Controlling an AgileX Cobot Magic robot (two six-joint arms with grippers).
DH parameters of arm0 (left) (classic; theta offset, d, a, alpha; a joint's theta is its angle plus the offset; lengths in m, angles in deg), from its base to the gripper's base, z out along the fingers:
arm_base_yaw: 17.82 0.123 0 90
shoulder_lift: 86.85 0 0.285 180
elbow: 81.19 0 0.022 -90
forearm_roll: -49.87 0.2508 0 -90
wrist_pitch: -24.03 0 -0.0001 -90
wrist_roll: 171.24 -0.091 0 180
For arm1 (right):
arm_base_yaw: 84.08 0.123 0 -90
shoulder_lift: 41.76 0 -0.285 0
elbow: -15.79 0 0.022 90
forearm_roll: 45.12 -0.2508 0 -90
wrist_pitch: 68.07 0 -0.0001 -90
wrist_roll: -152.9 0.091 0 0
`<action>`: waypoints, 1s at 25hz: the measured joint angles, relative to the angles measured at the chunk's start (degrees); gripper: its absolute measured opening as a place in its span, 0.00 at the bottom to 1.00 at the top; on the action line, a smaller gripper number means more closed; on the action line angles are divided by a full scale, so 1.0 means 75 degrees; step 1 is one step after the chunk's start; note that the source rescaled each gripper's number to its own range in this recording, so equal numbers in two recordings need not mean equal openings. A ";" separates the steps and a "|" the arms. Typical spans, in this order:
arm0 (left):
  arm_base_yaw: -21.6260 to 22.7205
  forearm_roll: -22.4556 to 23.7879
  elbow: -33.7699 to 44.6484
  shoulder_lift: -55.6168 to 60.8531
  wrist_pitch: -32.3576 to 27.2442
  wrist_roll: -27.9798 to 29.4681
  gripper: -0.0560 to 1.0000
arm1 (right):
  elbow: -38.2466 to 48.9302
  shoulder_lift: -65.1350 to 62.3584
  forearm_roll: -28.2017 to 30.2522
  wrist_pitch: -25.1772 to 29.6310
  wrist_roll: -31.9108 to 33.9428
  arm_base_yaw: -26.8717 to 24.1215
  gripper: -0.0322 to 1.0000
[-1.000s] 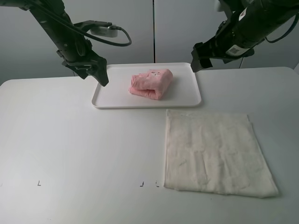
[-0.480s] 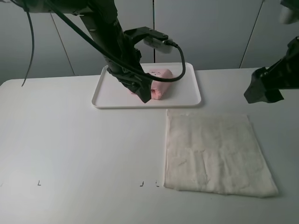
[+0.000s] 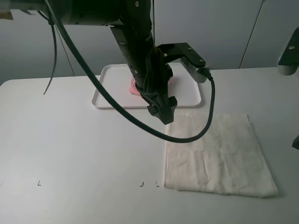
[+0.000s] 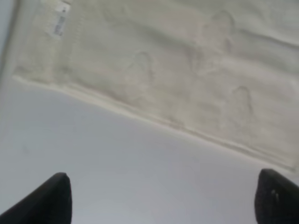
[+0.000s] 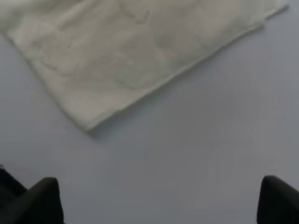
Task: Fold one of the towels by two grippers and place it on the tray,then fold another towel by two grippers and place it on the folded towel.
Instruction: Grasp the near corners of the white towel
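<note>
The pink folded towel [image 3: 132,87] lies on the white tray [image 3: 100,99], mostly hidden behind my left arm. The cream towel [image 3: 215,149] lies flat on the table in front of the tray, to the right. My left gripper [image 3: 163,115] reaches across the tray and hangs over the cream towel's far left corner. In the left wrist view the left gripper [image 4: 166,200] is open and empty, with the cream towel [image 4: 177,70] beyond its fingertips. In the right wrist view the right gripper [image 5: 161,203] is open and empty above bare table, close to a corner of the cream towel [image 5: 121,51].
The white table [image 3: 70,149] stretches left of the cream towel, with small black marks [image 3: 39,183] near its front edge. Only a dark bit of the right arm [image 3: 295,142] shows at the exterior view's right edge. A black cable [image 3: 205,116] loops from the left arm over the towel.
My left arm has swung from the tray's left side across the tray to the cream towel's far left corner. The right arm has moved right and down, almost out of the exterior view.
</note>
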 joint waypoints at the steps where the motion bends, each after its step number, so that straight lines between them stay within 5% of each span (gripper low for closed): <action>1: -0.0079 0.0010 -0.0005 -0.0059 -0.0076 -0.0010 1.00 | 0.0000 0.0000 0.0011 0.0000 -0.0385 0.0000 0.91; 9: -0.0384 0.0350 -0.0005 -0.0453 -0.0189 -0.0217 1.00 | 0.1339 0.0030 -0.0344 -0.0448 -0.2510 0.0000 0.91; 18: -0.0384 -0.0212 0.0608 -0.0495 0.0147 -0.1965 1.00 | 0.2588 0.0344 -0.0609 -0.1934 -0.3328 0.0000 0.91; 25: -0.0586 -0.0363 0.0847 -0.0495 0.0373 -0.2232 1.00 | 0.2658 0.1253 -0.0772 -0.3015 -0.3475 0.0000 0.91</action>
